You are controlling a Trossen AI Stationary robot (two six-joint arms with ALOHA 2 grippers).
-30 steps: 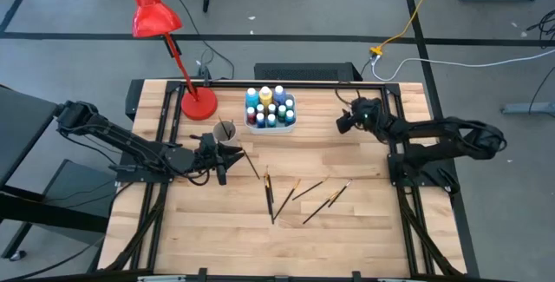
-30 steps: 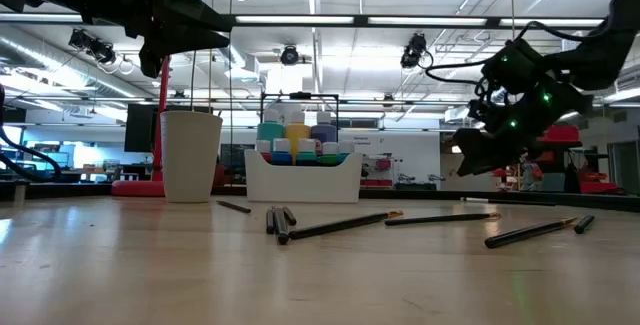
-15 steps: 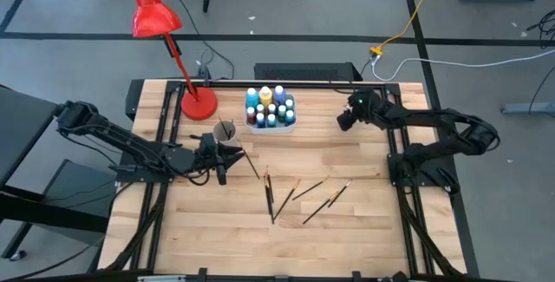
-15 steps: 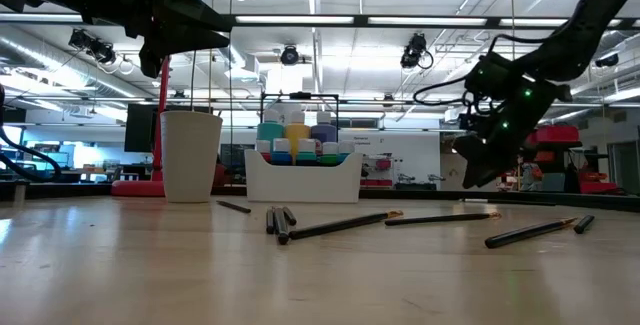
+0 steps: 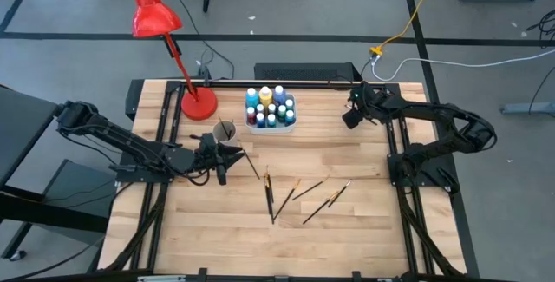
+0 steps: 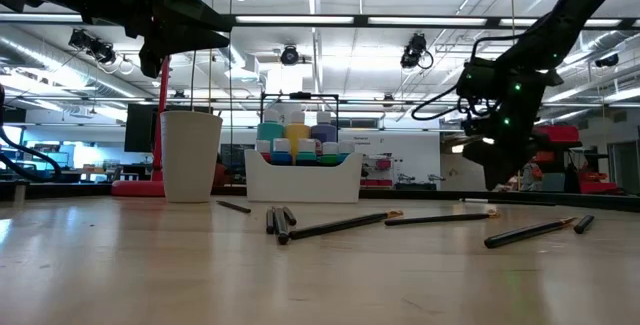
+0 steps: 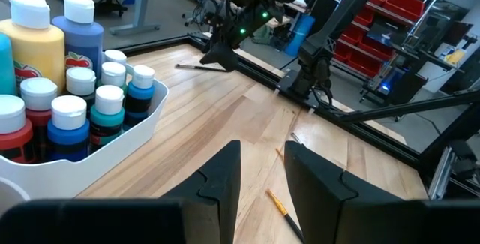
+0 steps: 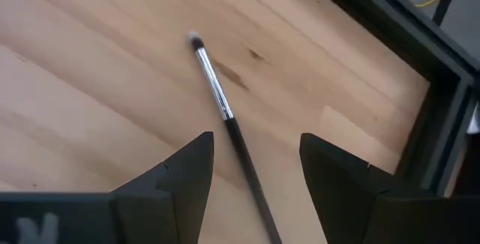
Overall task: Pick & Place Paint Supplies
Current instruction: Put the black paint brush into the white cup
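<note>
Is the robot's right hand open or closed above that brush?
Open. The right hand shows a wide gap between its fingers, with the brush lying flat, untouched.

A red metal desk lamp (image 5: 154, 17) stands by blue, yellow and white-capped small paint bottles (image 5: 270, 107) in a white plastic caddy (image 6: 302, 177) on the pale striped wooden table (image 5: 347, 221).

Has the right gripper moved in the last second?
Yes. In the high view the right gripper has shifted toward the table's right rail, farther from the paint bottle tray.
</note>
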